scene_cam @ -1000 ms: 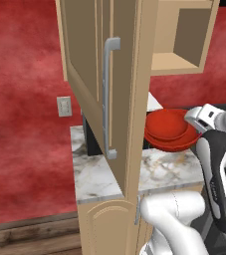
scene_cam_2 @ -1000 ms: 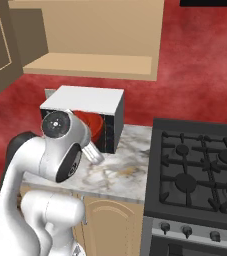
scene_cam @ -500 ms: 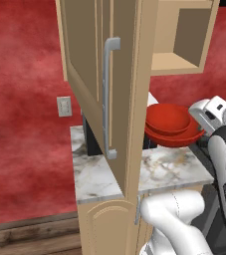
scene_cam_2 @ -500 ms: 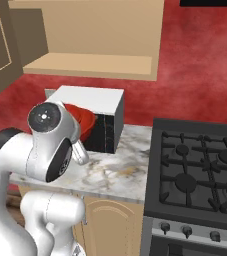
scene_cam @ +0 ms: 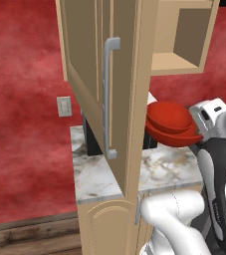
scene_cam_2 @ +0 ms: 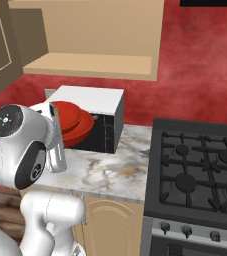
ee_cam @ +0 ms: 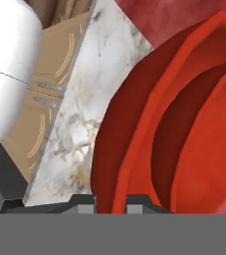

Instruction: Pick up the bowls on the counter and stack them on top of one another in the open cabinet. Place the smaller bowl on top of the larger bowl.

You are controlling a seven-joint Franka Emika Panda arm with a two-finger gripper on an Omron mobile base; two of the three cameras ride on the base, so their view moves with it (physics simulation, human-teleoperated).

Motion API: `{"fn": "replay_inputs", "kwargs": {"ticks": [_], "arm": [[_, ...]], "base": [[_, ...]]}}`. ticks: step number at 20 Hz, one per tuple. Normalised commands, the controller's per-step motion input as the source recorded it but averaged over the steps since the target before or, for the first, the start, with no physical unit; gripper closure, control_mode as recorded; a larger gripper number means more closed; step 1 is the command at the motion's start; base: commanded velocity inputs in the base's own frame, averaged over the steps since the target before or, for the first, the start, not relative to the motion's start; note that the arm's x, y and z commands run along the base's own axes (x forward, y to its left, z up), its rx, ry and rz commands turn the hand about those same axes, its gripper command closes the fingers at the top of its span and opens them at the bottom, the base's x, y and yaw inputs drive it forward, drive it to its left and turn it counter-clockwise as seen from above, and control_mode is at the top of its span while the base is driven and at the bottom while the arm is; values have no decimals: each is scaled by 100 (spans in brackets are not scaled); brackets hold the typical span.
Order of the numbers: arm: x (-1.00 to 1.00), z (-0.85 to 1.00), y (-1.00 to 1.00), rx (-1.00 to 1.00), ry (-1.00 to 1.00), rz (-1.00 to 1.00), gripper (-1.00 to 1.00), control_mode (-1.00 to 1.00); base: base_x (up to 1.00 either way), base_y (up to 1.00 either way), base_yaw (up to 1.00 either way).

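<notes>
Gripper (ee_cam: 110,203) clenched on larger bowl (scene_cam: 170,130) rim, smaller bowl (scene_cam: 168,114) nested inside. Open cabinet (scene_cam: 184,40) door alongside, microwave (scene_cam_2: 92,117) behind. Raised since earlier.

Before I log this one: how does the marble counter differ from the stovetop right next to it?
The counter is pale white-grey marble with brownish veins; the stovetop is black. The counter is a flat, smooth slab, while the stovetop carries raised grates over round burners. Below the counter sits a tan wooden door; below the stovetop runs a row of knobs. Both are level surfaces, side by side at about the same height.
</notes>
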Motion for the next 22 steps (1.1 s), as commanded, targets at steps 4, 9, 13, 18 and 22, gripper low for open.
{"fn": "replay_inputs", "kwargs": {"ticks": [4, 9, 13, 18, 22], "arm": [[-6, 10, 0, 11, -2, -36, 100, -100], [0, 12, -8, 8, 0, -24, 100, -100], [0, 19, 0, 9, -4, -8, 100, -100], [-3, 21, -1, 6, -11, 0, 100, -100], [-6, 22, -4, 4, -11, 2, 100, -100]], "base": [[0, 0, 0], [0, 0, 0], [0, 0, 0], [0, 0, 0], [0, 0, 0]]}}
